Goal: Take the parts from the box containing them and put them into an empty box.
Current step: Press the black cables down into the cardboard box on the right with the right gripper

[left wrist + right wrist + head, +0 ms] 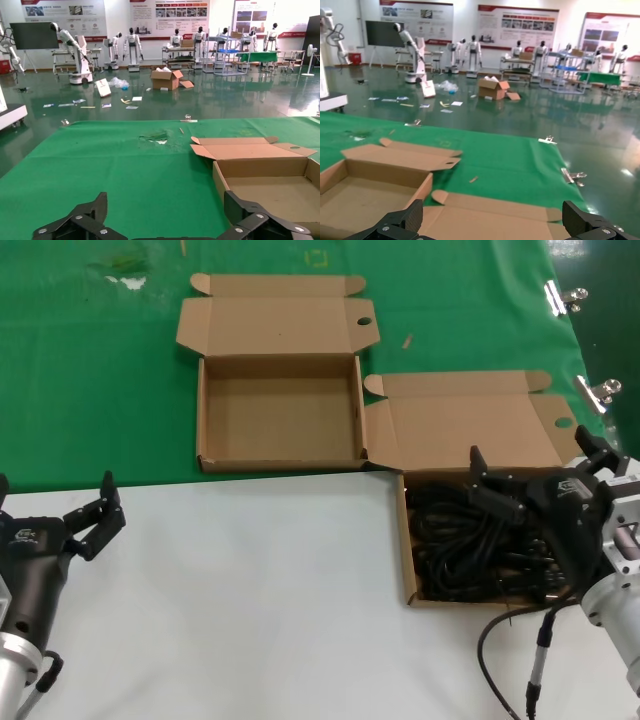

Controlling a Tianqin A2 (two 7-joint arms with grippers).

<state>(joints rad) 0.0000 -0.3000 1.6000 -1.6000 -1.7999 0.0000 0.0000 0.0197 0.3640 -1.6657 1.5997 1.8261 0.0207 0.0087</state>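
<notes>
The empty box [216, 418] lies open on the green cloth at the back middle, its floor bare; it also shows in the left wrist view [265, 192] and the right wrist view [365, 197]. The box containing the parts [407, 560] sits at the right, its lid flap [495, 215] folded back. Black coiled cables [455, 540] fill it. My right gripper [535, 458] hovers open over that box's back edge, empty [492, 210]. My left gripper [55, 490] is open and empty over the white table at the far left, short of the empty box [165, 202].
Green cloth [100, 390] covers the back half of the table, a white surface [250, 590] the front. Two metal clips [565, 298] [600, 390] lie at the right edge of the cloth. My right arm's own thin black wire [497, 640] loops over the table front.
</notes>
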